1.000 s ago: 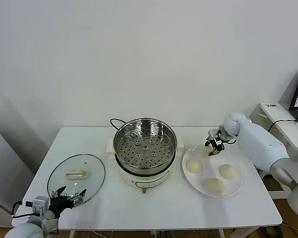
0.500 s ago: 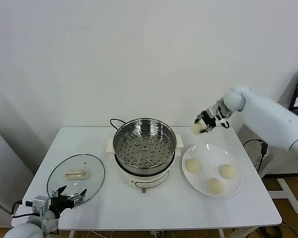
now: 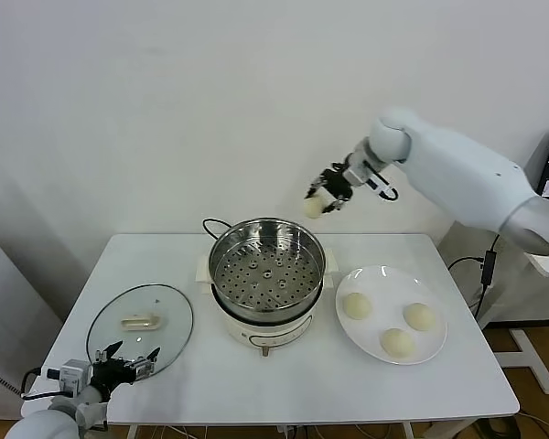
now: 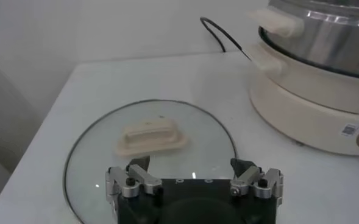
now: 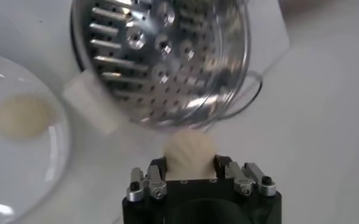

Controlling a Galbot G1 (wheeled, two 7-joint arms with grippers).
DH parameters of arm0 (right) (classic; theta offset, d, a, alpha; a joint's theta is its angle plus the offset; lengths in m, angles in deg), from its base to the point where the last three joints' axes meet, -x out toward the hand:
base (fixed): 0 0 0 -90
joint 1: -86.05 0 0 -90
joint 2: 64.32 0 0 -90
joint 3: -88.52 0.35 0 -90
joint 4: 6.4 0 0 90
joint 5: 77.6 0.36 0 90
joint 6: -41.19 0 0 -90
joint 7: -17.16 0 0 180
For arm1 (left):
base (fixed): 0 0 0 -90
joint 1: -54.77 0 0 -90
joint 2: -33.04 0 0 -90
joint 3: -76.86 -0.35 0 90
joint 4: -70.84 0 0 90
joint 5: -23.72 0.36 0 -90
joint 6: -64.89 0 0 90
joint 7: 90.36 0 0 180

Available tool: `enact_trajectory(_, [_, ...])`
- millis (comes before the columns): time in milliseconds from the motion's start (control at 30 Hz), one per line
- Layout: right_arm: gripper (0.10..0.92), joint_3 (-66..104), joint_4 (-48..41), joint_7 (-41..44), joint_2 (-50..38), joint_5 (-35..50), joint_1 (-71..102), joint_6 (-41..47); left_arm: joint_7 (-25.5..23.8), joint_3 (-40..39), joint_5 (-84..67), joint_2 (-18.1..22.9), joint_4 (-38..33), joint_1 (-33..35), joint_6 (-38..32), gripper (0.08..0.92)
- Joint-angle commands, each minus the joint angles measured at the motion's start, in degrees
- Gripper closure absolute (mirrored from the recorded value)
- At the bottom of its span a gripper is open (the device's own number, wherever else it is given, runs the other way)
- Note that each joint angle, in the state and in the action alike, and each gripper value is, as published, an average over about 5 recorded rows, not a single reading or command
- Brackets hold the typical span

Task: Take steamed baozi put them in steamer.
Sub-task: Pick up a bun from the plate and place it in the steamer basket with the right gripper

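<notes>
A bao (image 3: 313, 208) sits clamped between the jaws of the right gripper (image 3: 321, 199), held in the air above and just behind the far right rim of the steamer (image 3: 266, 265). This looks like the carry step of the first transfer: the basket is bare. The next move probably calls for bringing the bun forward over the perforated floor, lowering, then letting go. Three baozi (image 3: 356, 305) wait on the plate (image 3: 384, 273), below and to the gripper's right. The left gripper (image 3: 126, 362) idles with jaws apart by the lid (image 3: 141, 325). In the right wrist view the gripper hides only the lower edge of the bun.
</notes>
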Motion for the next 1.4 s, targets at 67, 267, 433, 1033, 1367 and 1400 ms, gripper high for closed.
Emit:
enact_trajectory(67, [0.516,-0.81,1.36,-2.72,7.59,-11.2,-0.07,-11.23,0.07,-0.05,-0.19,-0.32,0.18,-0.28,0.26,0.177])
enact_trajectory(267, [0.519,0.53,3.15,-3.06,7.46,-20.62,3.26,-11.23,0.13,-0.2,-0.2,-0.18,0.26,-0.16,0.33,0.177])
enact_trajectory(433, [0.522,2.5,4.22,-3.94,7.52,-28.71,6.29,-11.23,0.16,-0.24,-0.19,-0.07,0.11,-0.06,0.33,0.177])
enact_trajectory(1033, [0.522,5.63,2.67,-5.52,9.79,-35.02,13.13,-11.23,0.21,-0.28,-0.17,0.06,0.03,0.0,0.38,0.177])
enact_trajectory(1367, [0.521,6.05,2.34,-5.57,10.07,-36.07,14.49,-11.23,0.19,-0.49,-0.19,0.13,-0.16,-0.12,0.44,0.177])
enact_trajectory(1400, [0.52,6.13,2.31,-5.6,10.07,-36.21,14.55,-11.23,0.19,-0.53,-0.2,0.14,-0.2,-0.15,0.48,0.177])
